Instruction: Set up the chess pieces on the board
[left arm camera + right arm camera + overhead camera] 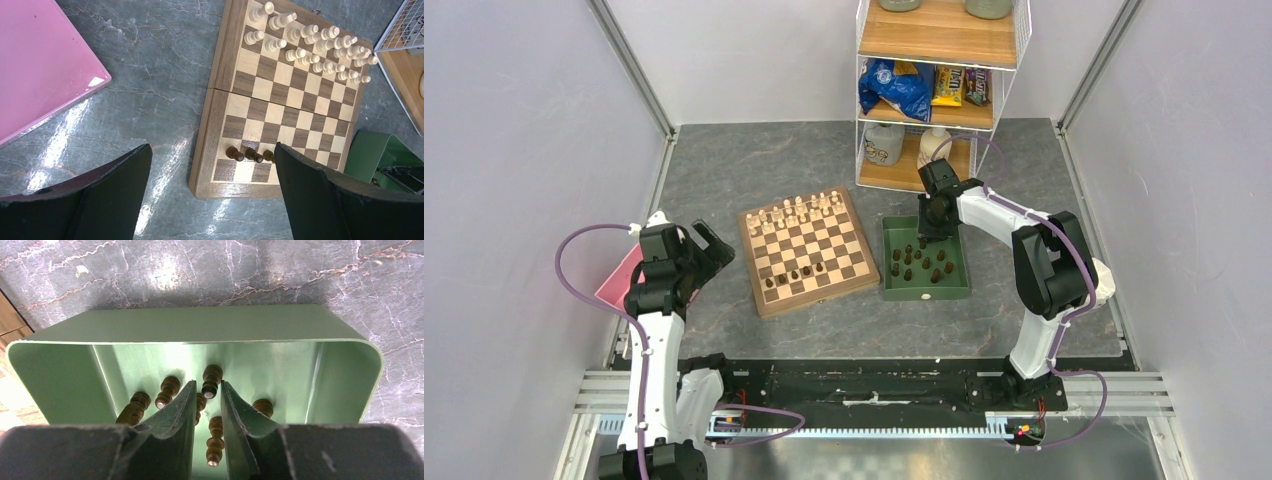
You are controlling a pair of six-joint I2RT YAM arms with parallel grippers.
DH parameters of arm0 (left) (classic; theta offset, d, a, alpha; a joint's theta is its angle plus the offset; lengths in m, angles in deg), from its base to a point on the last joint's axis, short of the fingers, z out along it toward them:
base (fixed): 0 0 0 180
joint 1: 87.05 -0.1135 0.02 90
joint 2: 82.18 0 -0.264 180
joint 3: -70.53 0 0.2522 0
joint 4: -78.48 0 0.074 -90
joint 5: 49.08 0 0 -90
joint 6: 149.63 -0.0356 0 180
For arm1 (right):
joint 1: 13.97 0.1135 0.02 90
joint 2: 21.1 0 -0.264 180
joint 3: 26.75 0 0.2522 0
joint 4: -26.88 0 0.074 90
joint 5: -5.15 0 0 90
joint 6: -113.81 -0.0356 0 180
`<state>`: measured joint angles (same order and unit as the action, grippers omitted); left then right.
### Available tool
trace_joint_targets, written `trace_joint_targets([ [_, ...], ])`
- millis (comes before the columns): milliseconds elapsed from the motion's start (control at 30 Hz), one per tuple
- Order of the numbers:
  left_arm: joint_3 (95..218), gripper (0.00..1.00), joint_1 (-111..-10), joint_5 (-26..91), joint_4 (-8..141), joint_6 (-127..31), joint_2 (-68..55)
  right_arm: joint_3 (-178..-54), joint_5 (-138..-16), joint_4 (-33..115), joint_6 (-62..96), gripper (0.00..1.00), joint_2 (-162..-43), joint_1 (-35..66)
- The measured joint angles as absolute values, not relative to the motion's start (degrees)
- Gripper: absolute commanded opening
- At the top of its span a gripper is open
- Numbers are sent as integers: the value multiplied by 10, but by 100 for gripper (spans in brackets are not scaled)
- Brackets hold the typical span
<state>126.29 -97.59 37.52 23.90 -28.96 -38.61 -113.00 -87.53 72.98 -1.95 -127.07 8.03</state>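
Over the green tray [924, 291] to the right of the board [764, 300], we see the right arm reaching forward from its base, elbow high and sharply bent, forearm running left, wrist turned down. The right gripper [932, 236] dips into the far end of that tray. From its wrist camera, the right gripper [208, 384] has its fingers [180, 410] drawn close, with only a narrow slot between them. One of the dark chess pieces [211, 376] sits right at the fingertips and another shows through the slot. We cannot tell whether either is pinched or merely lies on the tray floor [150, 365].

Left of the board, the left arm stands raised above the table, beside a pink sheet [619, 280]. The left gripper [714, 243] points toward the board. Its fingers [115, 185] are spread as wide as they go, and nothing sits between them.

Most of the dark chess pieces [921, 262] lie scattered in the tray. A short row of them [244, 154] stands upright on the board's [202, 165] near side. The pale pieces [796, 211] fill the far two rows.
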Motion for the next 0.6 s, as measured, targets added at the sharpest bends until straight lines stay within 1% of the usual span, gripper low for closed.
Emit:
trace_joint_targets([
  [200,1263,99,-976,375,241,-290,-386,-1144,-877,742,-16,27,-1280,80],
  [500,1262,99,-979,375,241,-290,-386,-1146,-877,750,-16,27,-1287,80],
  [600,1262,99,-979,375,241,-290,-386,-1146,-877,750,-15,25,-1288,80],
])
